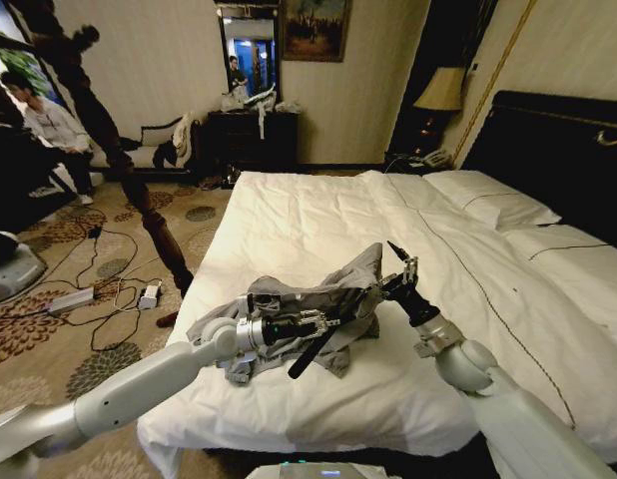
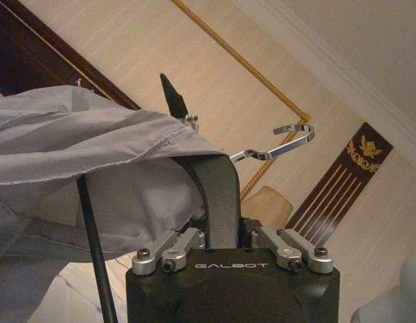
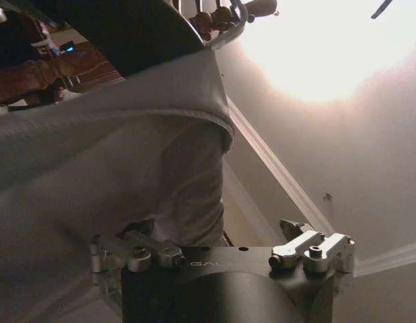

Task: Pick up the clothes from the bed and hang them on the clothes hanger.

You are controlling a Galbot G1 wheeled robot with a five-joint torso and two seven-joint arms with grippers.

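The light-grey clothes lie bunched on the near part of the white bed. My left gripper reaches in from the left and is shut on the neck of the black clothes hanger. In the left wrist view the clothes drape over the hanger, whose silver hook sticks out past the hem. My right gripper stands at the right end of the clothes, fingers apart and pointing up. In the right wrist view a hemmed edge of the clothes hangs over one finger.
A dark turned-wood coat stand rises left of the bed, with cables and power strips on the carpet around it. Pillows and a black headboard lie at the far right. A dresser with a mirror stands behind.
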